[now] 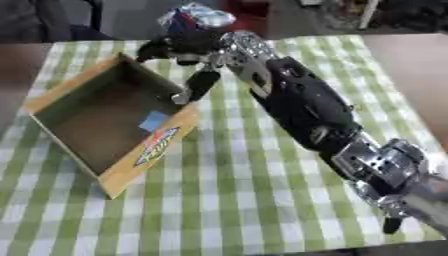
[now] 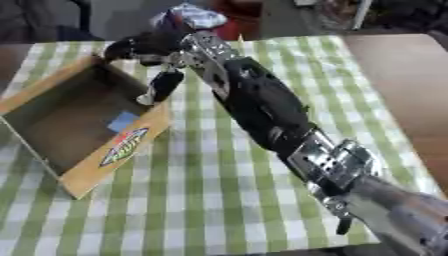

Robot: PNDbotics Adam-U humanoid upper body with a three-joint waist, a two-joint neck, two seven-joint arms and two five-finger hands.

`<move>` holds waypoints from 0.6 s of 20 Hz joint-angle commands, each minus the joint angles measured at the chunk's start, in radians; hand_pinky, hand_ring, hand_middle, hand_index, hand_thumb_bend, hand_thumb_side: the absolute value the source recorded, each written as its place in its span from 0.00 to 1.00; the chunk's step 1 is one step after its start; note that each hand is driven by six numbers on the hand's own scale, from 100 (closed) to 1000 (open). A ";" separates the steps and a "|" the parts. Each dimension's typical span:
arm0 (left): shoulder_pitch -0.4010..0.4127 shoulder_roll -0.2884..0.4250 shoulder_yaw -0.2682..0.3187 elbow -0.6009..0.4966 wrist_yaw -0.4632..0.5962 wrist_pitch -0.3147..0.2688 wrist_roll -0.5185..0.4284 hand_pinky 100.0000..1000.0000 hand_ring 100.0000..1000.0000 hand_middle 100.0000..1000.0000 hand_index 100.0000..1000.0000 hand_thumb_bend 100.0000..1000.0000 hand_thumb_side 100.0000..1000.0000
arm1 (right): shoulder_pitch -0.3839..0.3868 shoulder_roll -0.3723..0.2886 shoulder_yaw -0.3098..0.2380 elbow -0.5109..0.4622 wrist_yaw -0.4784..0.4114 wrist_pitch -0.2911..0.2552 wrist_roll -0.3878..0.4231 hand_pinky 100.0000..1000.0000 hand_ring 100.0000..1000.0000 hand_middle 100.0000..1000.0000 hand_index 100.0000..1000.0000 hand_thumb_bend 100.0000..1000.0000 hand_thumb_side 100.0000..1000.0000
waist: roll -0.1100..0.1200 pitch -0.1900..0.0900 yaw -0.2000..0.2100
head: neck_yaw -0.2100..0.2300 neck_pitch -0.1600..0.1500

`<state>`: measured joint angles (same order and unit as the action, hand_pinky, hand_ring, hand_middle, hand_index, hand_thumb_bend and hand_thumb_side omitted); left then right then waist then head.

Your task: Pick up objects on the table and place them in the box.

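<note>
My right arm reaches from the lower right across the checked table to the box's far right corner. Its hand (image 1: 185, 46) is open and empty; a shiny silver and blue packet (image 1: 198, 15) shows behind the hand, beyond the table's far edge. One dark finger (image 1: 200, 84) hangs down beside the box's right wall. The open cardboard box (image 1: 61, 90) lies tilted on the left of the table, with a colourful label (image 1: 157, 145) on its near wall. A small blue square thing (image 1: 153, 120) lies inside it. My left hand shows in neither view.
A green and white checked cloth (image 1: 236, 200) covers the table. Bare brown table top (image 1: 411, 65) shows on the right. Dark chairs and clutter stand beyond the far edge.
</note>
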<state>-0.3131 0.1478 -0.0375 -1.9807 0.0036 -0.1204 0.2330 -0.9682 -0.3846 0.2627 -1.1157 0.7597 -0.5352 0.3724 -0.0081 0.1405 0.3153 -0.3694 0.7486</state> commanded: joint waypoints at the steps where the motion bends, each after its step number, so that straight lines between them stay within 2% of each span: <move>1: -0.003 0.012 0.009 -0.019 -0.005 0.000 0.005 0.61 0.49 0.57 0.74 0.00 0.62 | -0.025 -0.053 -0.032 -0.080 -0.104 0.032 -0.034 0.80 1.00 0.95 0.97 0.03 0.39 | 0.005 -0.019 -0.007 | 0.010 0.010; 5: 0.005 0.017 0.013 -0.019 -0.009 0.002 0.010 0.61 0.49 0.57 0.74 0.00 0.62 | -0.010 -0.086 -0.057 -0.169 -0.242 0.086 -0.080 0.77 1.00 0.95 0.95 0.00 0.34 | 0.007 -0.027 -0.024 | 0.024 0.015; 12: 0.020 0.023 0.021 -0.019 -0.015 0.006 0.019 0.61 0.49 0.57 0.74 0.00 0.62 | 0.049 -0.154 -0.124 -0.348 -0.514 0.205 -0.183 0.74 1.00 0.95 0.93 0.00 0.30 | 0.012 -0.033 -0.071 | 0.052 0.021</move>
<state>-0.2870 0.1492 -0.0252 -1.9807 -0.0046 -0.1142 0.2474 -0.9025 -0.5009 0.1606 -1.4178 0.2933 -0.3505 0.2050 0.0003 0.1232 0.2396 -0.3240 0.7649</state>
